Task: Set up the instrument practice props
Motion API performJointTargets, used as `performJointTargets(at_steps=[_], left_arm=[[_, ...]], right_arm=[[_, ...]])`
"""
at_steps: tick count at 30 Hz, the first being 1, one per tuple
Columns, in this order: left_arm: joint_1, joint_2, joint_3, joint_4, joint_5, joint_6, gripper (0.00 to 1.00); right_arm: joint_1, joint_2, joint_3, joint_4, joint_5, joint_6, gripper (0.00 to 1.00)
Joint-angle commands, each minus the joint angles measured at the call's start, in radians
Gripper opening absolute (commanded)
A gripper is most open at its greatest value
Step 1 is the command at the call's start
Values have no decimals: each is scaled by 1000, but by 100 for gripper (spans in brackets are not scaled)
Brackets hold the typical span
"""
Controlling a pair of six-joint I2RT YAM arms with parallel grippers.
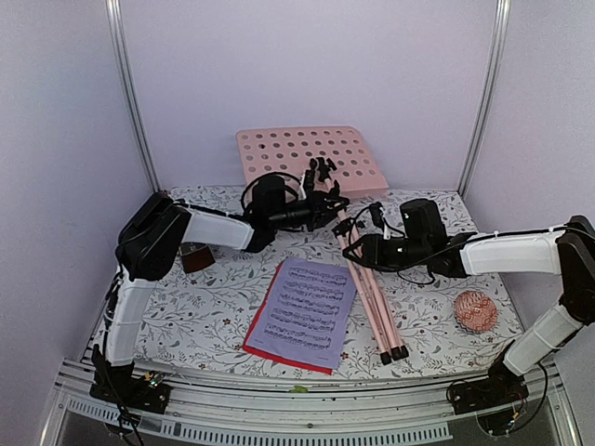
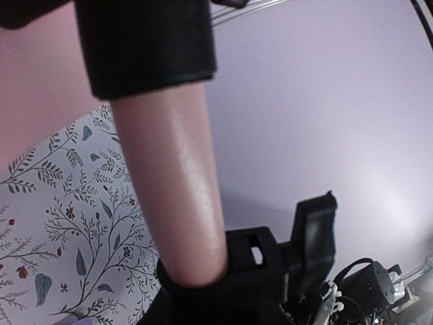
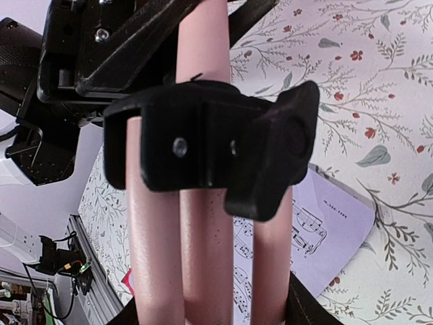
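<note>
The pink music stand's folded tripod legs (image 1: 372, 297) are held at a slant over the table, running from the back centre toward the front. Its perforated pink desk (image 1: 307, 153) is attached at the stand's head. My left gripper (image 1: 321, 212) is closed round the stand's upper tube (image 2: 176, 196) below the black head. My right gripper (image 1: 358, 249) is shut on the bundle of three legs (image 3: 203, 257) just under the black collar (image 3: 203, 145). A lilac sheet of music (image 1: 307, 311) lies on a red sheet (image 1: 260, 346) left of the legs. The brown metronome (image 1: 195, 257) peeks out behind my left arm.
A small pink knitted ball (image 1: 474, 311) rests at the front right near my right arm. The floral tablecloth (image 1: 214, 307) covers the table, with walls on three sides and a metal rail (image 1: 297, 395) along the front edge.
</note>
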Motion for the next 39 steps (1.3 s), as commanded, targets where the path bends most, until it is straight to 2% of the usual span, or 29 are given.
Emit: performJointTargets(at_steps=[1, 2, 6, 8, 11, 16, 24, 39], left_arm=[[18, -140, 103, 42, 36, 244, 0], [19, -157, 117, 29, 37, 259, 0], [18, -207, 207, -40, 60, 344, 0], [18, -221, 262, -71, 77, 389, 0], [18, -228, 340, -103, 117, 438, 0], [22, -226, 455, -152, 201, 490, 0], [24, -297, 499, -211, 305, 592, 0], [10, -475, 381, -179, 394, 699, 0]], right_arm=[[19, -100, 158, 178, -73, -121, 5], [18, -106, 171, 156, -59, -136, 10], [18, -132, 217, 76, -6, -179, 48], [18, -141, 239, 43, 15, -196, 59], [18, -155, 268, 0, 29, -225, 74], [18, -223, 280, -34, 49, -264, 86], [-6, -288, 329, -112, 10, -284, 91], [-35, -278, 298, -160, -123, -11, 59]])
